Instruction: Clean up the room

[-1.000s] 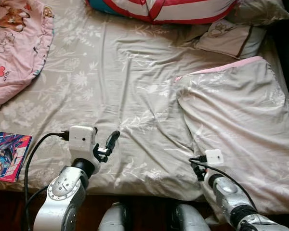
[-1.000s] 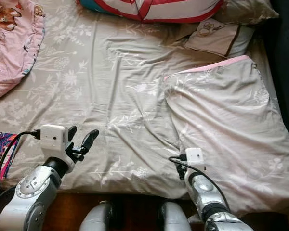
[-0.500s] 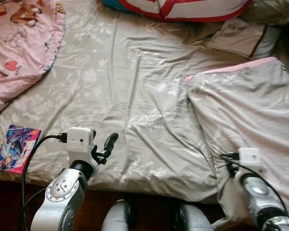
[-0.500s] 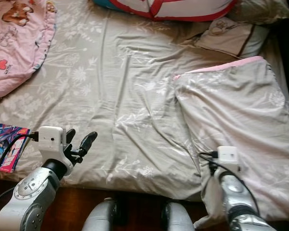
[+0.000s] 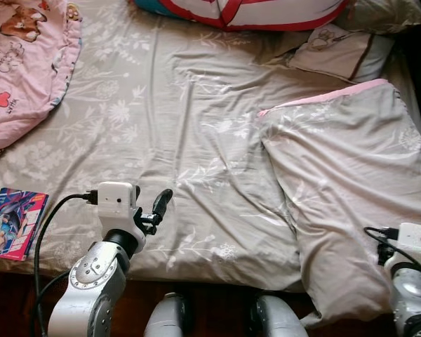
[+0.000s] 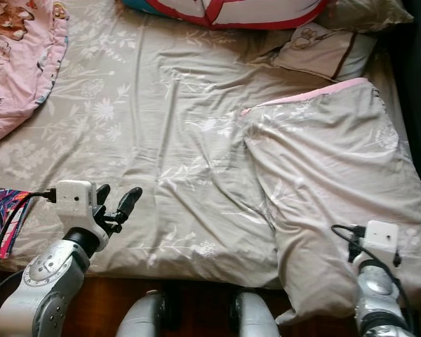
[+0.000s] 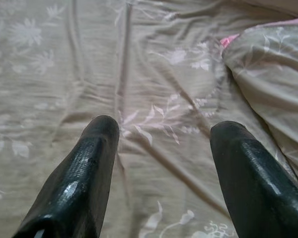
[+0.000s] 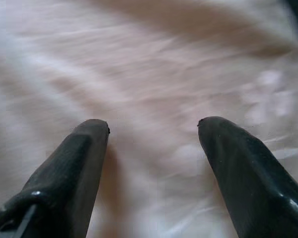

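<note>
A bed with a beige flowered sheet (image 5: 161, 105) lies before me. On its right half rests a crumpled duvet (image 5: 344, 175) of the same cloth with a pink lining edge; its near corner hangs over the bed's front edge. My left gripper (image 5: 151, 205) hovers open well above the sheet near the front edge, nothing between its fingers (image 7: 97, 148). At the far right, my right gripper (image 8: 154, 126) is open over the duvet's near corner, with its wrist (image 5: 412, 242) at the frame's edge. A colourful book (image 5: 14, 223) lies at the bed's front left.
A pink printed blanket (image 5: 21, 63) covers the far left corner. A red, white and blue cushion (image 5: 252, 10) and a small beige pillow (image 5: 344, 50) lie at the head end. Dark floor runs along the bed's front edge by my legs (image 5: 170, 319).
My right arm has swept to the right across the duvet, from near its left edge to its near right corner. The left arm has held still. The head camera has swayed slightly.
</note>
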Available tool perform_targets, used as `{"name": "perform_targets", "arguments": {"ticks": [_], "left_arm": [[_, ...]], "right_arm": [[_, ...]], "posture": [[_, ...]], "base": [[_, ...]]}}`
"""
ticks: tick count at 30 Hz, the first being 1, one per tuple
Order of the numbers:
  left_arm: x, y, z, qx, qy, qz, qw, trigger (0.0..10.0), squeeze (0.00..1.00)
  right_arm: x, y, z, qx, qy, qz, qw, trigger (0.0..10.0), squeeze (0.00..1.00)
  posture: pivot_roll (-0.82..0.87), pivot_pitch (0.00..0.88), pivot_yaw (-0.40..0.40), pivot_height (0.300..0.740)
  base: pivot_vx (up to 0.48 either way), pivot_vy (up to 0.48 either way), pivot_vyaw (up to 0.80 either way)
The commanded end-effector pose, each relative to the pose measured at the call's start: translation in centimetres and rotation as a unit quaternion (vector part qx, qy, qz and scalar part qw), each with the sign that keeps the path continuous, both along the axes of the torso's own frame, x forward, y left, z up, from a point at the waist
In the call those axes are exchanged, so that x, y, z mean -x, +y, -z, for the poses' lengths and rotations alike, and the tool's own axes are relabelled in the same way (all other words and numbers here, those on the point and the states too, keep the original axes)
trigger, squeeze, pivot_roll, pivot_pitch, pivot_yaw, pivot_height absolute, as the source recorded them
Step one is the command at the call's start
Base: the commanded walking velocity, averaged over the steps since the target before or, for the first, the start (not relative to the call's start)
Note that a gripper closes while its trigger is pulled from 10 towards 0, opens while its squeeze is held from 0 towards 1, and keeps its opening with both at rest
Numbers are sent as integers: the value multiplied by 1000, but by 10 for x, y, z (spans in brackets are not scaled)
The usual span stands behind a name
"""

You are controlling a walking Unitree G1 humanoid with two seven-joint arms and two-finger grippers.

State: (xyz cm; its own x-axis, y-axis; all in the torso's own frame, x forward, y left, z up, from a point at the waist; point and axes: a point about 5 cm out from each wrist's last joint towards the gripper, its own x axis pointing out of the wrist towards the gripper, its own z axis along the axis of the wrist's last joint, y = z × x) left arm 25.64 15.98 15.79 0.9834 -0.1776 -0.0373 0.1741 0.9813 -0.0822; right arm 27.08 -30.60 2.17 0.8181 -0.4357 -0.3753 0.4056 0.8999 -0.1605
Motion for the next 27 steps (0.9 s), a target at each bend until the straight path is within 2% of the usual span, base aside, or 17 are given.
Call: {"name": "perform_targets", "arguments": {"ticks": [1,2,3,27], "left_arm": [[-1,1,8,2,9,-2,1000,10000,0],[-5,0,12,3,10,-1,1000,10000,0],[-7,0,14,5,10,-1,1000,10000,0],[-7,0,14,5,10,-1,1000,10000,0]], "right_arm": [[9,13,14,-26,5,-21,999,10000,0],[5,25,15,-45,-17,-42,998,10000,0],[2,31,14,-53,-31,-48,997,10000,0],[2,31,14,-53,-31,-48,997,10000,0]], "posture": [[89,368,34,740],[82,340,33,740],[77,322,32,740],[77,322,32,740]], "base": [[0,0,0],[0,0,0],[0,0,0],[0,0,0]]}}
